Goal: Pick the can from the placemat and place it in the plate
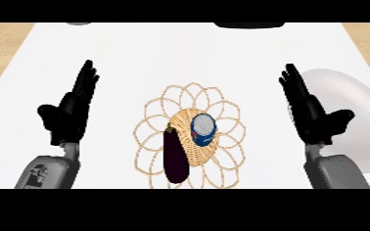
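Head view shows the can [204, 129] upright on the placemat [189, 134] near the worktop's [180, 54] front edge, beside an eggplant [175, 156]. Both hands, left [71, 111] and right [311, 110], are spread, holding nothing. Nothing is picked yet; next, the right hand likely must reach for the can, plate [339, 90] at right edge.

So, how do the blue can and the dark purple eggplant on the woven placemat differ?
The blue can with the silver top is short and round, while the dark purple eggplant is long and tapered. The can stands upright near the mat's centre; the eggplant lies flat toward the mat's near-left part. The can is smaller than the eggplant. Both rest on the woven straw placemat, side by side.
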